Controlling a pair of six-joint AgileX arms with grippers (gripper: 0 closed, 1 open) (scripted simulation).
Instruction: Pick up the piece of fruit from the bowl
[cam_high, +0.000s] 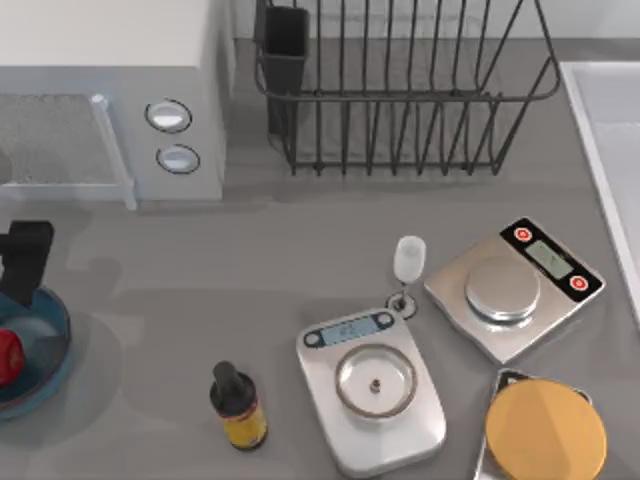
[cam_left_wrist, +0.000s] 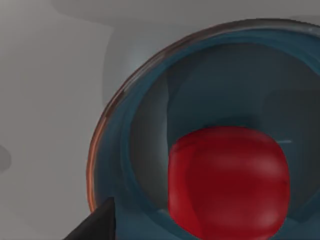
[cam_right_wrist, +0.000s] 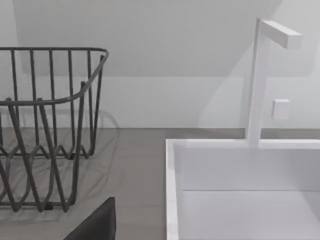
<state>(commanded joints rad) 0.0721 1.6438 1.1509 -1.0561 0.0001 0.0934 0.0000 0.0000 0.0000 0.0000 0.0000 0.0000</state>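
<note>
The bowl (cam_high: 45, 375) is teal-blue and sits at the table's far left edge, partly cut off in the top view. The piece of fruit (cam_high: 8, 357), glossy red and round, lies inside it. My left gripper (cam_high: 24, 265) hangs just behind the bowl's far rim, above the table. In the left wrist view the fruit (cam_left_wrist: 227, 182) looms large in the bowl (cam_left_wrist: 150, 125), close below the camera and apart from the gripper. A dark part of my right gripper (cam_right_wrist: 95, 225) appears in the right wrist view, facing the rack and sink.
A microwave (cam_high: 110, 100) stands at the back left and a wire dish rack (cam_high: 400, 90) at the back middle. A small dark bottle (cam_high: 238, 405) stands left of centre at the front; two steel scales (cam_high: 370, 385) (cam_high: 512, 288), an orange-yellow disc (cam_high: 545, 430) and a white sink (cam_high: 615, 150) fill the right half.
</note>
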